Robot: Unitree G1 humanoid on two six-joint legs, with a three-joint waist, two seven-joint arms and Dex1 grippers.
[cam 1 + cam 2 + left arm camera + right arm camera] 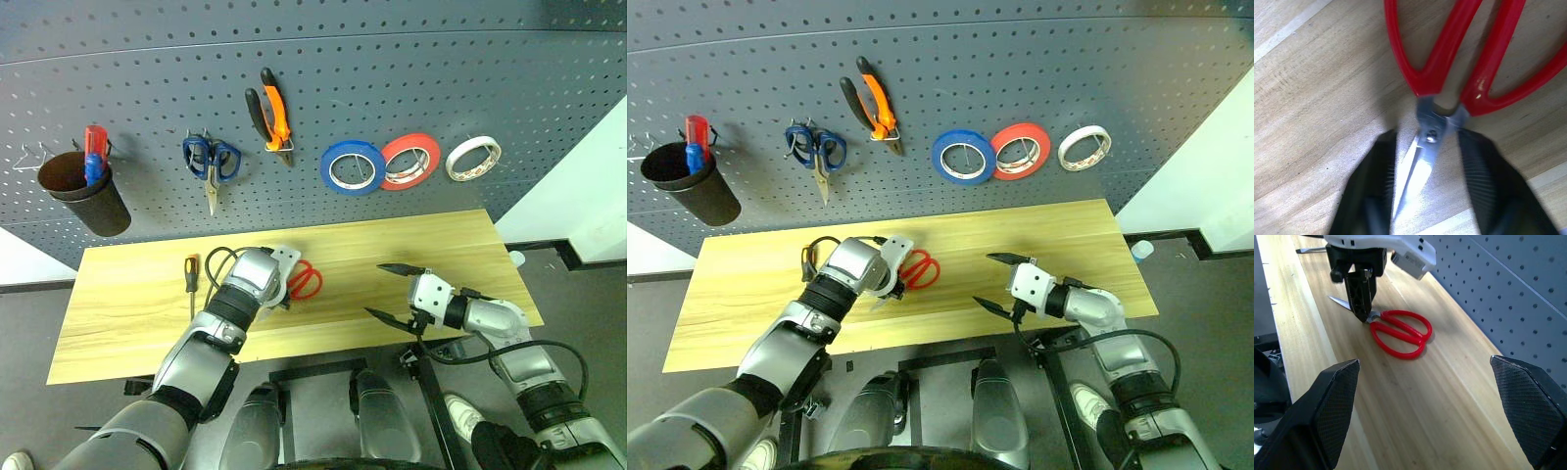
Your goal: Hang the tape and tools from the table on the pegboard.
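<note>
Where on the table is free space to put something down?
The table is bare at the left end beyond the screwdriver, in the middle between the red scissors and the right gripper, and behind that gripper. It is crowded around the left gripper.

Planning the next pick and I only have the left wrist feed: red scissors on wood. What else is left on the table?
Observer: Besides the scissors, one screwdriver lies near the left end of the table.
Operator: Pliers and white tape?
Observer: Both hang on the pegboard: pliers upper middle, white tape right of the blue roll and red roll.
Operator: Right gripper?
Observer: The right gripper is open and empty, above the table's right half.
</note>
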